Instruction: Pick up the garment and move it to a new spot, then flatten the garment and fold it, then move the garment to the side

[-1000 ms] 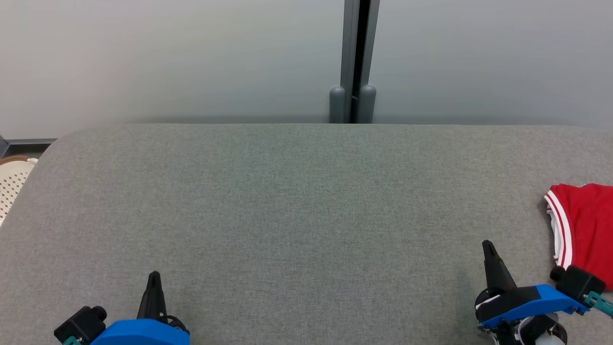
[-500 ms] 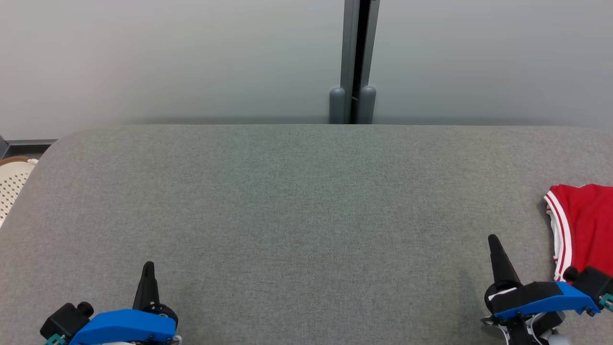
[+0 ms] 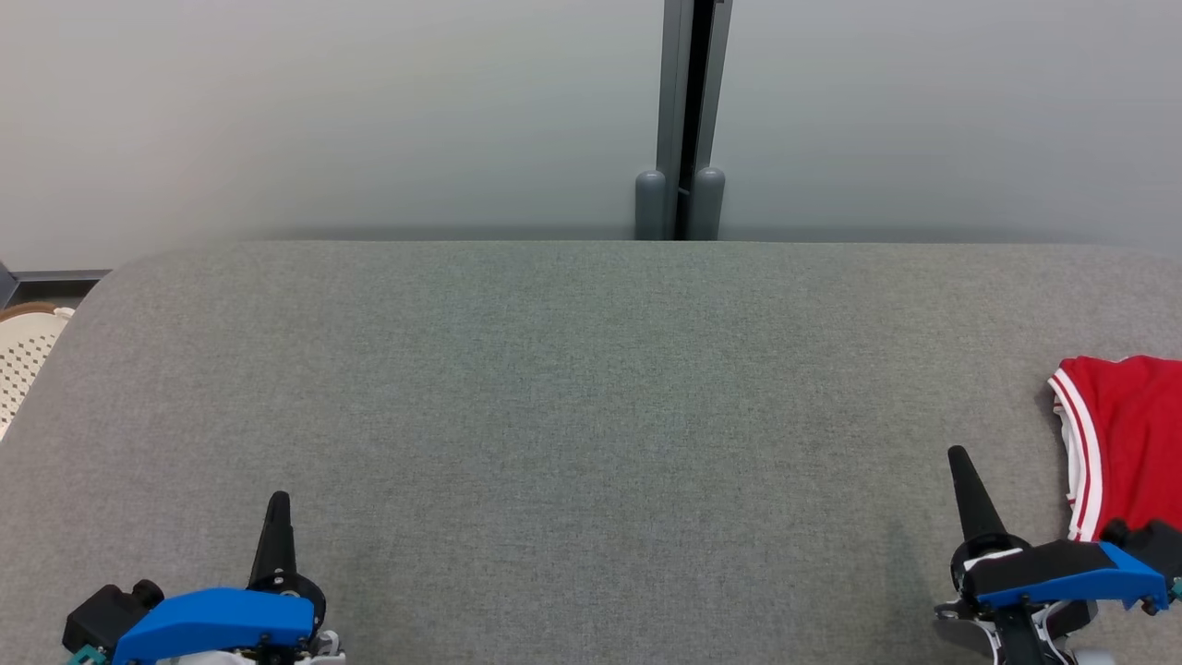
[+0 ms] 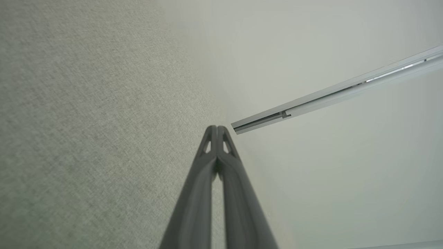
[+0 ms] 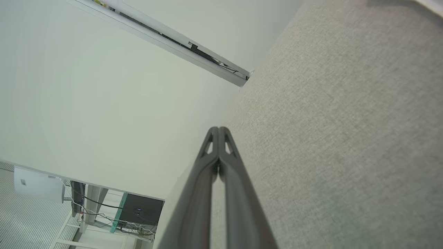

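Observation:
The garment (image 3: 1131, 434) is red with white-striped trim and lies at the right edge of the grey fabric table (image 3: 572, 388), partly cut off by the head view's border. My right gripper (image 3: 958, 456) is shut and empty near the front right, just left of the garment and apart from it. At the front left my left gripper (image 3: 277, 503) is shut with nothing in it. In each wrist view the fingertips meet: left gripper (image 4: 217, 128), right gripper (image 5: 218, 129).
A pale partition wall with a dark vertical post (image 3: 691, 120) rises behind the table's far edge. A white perforated basket (image 3: 23, 356) sits off the table's left side. The right wrist view shows a dark box and cables (image 5: 138, 211) on the floor.
Both grippers have drawn outward and slightly toward the top of the head view: the left one further left, the right one further right. The garment has stayed put.

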Available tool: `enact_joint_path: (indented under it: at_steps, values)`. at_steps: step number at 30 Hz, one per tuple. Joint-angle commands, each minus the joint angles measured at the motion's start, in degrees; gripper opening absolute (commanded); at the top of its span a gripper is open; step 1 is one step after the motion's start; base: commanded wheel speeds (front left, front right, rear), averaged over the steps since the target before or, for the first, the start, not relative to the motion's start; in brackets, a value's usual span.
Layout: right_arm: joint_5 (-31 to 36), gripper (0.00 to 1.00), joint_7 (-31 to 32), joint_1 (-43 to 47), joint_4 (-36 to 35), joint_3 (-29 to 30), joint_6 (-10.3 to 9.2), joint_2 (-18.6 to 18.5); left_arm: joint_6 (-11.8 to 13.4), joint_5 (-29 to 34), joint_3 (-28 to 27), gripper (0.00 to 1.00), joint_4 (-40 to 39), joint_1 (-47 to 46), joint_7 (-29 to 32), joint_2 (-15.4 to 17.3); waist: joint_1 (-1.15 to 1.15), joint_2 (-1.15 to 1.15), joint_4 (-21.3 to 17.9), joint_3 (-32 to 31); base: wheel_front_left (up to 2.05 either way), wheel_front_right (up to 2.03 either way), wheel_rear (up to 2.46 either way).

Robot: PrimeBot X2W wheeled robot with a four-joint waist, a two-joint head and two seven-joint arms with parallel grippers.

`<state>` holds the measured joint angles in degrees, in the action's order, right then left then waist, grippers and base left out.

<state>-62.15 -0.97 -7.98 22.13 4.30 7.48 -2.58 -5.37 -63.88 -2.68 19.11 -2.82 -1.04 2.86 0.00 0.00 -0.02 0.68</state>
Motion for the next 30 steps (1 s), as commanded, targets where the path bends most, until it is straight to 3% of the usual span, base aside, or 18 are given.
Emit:
enact_joint_path:
  at_steps: [1, 30]
  values:
    - [-1.5, 0.0, 0.3, 0.0, -1.1, 0.3, 0.02, -0.3, -0.4, -1.4, -0.3, 0.0, -0.9, -1.7, 0.4, 0.0, 0.0, 0.0, 0.0, 0.0, 0.0, 0.0, 0.0]
    - [-17.1, 0.0, 4.3, 1.2, -5.0, 1.4, 0.02, -0.4, -1.4, -16.1, -2.3, 0.0, -3.3, -2.8, 4.4, 0.0, 0.0, 0.0, 0.0, -0.2, 0.0, 0.0, 0.0]
